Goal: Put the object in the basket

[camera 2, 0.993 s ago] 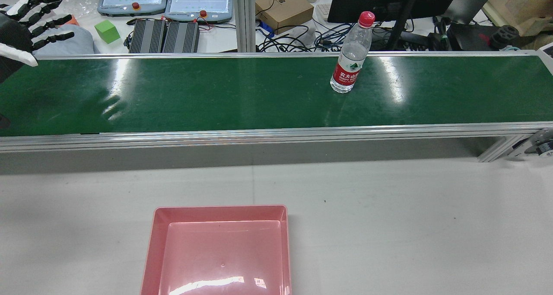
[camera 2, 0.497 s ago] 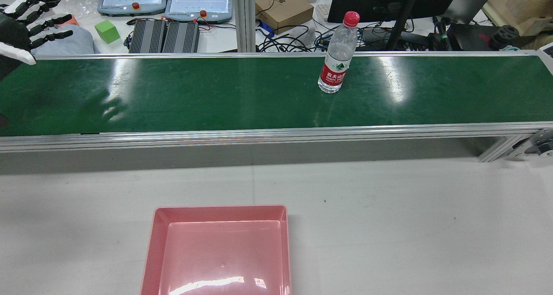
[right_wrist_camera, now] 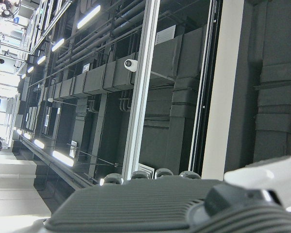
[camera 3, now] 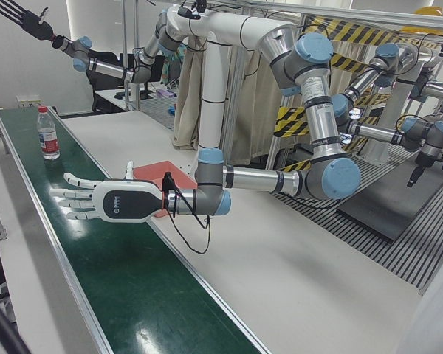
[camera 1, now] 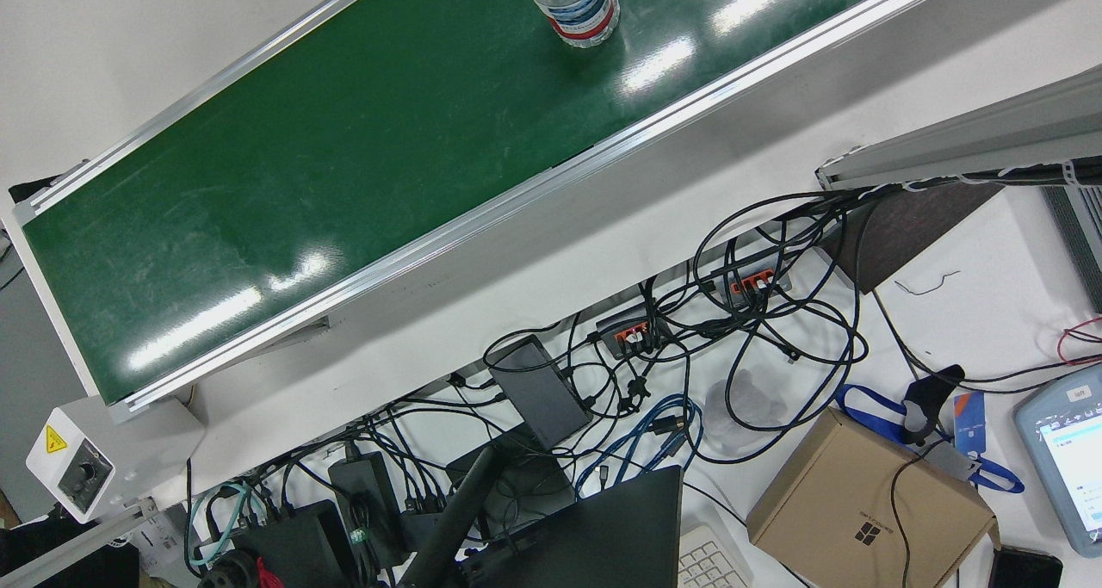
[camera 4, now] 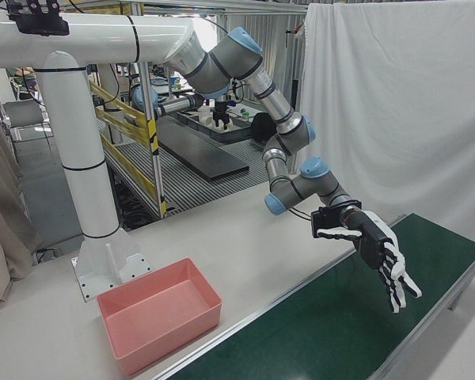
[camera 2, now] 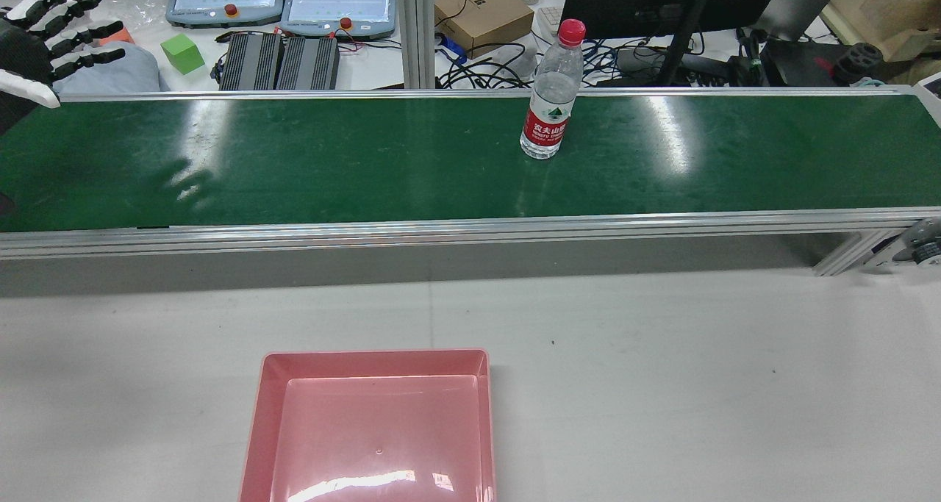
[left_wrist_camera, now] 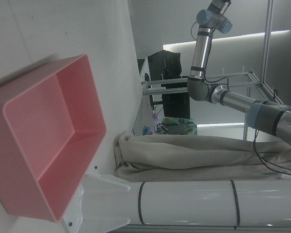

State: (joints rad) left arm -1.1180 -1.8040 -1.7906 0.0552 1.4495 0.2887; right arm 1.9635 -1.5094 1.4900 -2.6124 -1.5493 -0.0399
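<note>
Looking first at the front view, a clear water bottle with a red label stands on the green conveyor belt at the top edge, its upper part cut off by the frame. Below the belt lie tangled cables and a cardboard box. No hand shows here.

The rear view has the water bottle upright on the conveyor belt, red cap up, about midway across the belt's width and a little right of centre. The pink basket sits on the white table on the near side, well apart from the bottle. The left hand is at the top left corner above the belt's far left end, fingers spread and holding nothing, well apart from the bottle. A green cube lies on the desk beyond the belt.

From the left-front view, the left hand reaches flat over the belt, fingers splayed and unladen, with the basket just behind it. The bottle stands farther along the belt. The right hand is raised high at the top left, fingers fanned out and holding nothing.

The right-front view shows the left hand tilted down over the belt, fingers apart, and the basket on the table.

The left hand view shows the basket on its side.

The right hand view shows only ceiling ducts and lights.
</note>
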